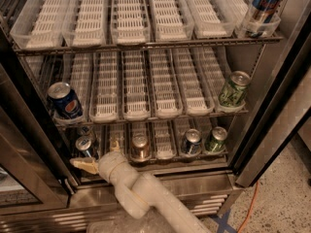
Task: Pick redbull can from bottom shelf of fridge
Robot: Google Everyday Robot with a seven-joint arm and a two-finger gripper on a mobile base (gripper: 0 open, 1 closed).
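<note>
The fridge (pixel 272 120) stands open. On the bottom shelf (pixel 163 141), at the far left, a slim redbull can (pixel 86 146) with a silver top stands at the front of its lane. A second alike can (pixel 85 130) stands right behind it. My gripper (pixel 98 155) reaches into the bottom shelf just right of and below the front can. It is open: one finger (pixel 81 165) lies in front of the can's base, the other (pixel 115 144) points up on its right. It holds nothing.
On the bottom shelf stand a copper-brown can (pixel 140 147), a dark blue can (pixel 192 141) and a green can (pixel 216 139). A Pepsi can (pixel 64 101) and a green can (pixel 233 88) are on the middle shelf. A tall blue can (pixel 262 4) stands top right. An orange cable (pixel 244 203) lies on the floor.
</note>
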